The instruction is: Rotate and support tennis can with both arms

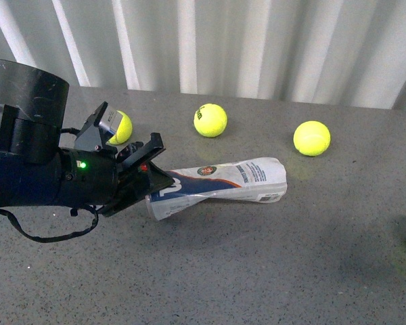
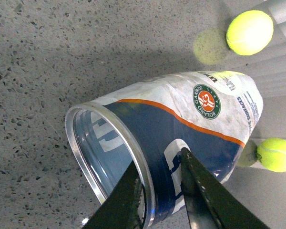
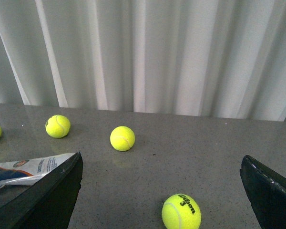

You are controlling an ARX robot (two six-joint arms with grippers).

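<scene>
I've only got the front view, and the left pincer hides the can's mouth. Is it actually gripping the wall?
Observer: Yes. The left pincer clamps the tennis can wall at the mouth, one finger inside, one outside on the label.
Operator: Anything inside?
Observer: No ball shows through the mouth.
Operator: And on the right? Nothing in my frame.
Observer: The right pincer is wide open, holding nothing, with a tennis ball lying ahead between its fingers.
</scene>
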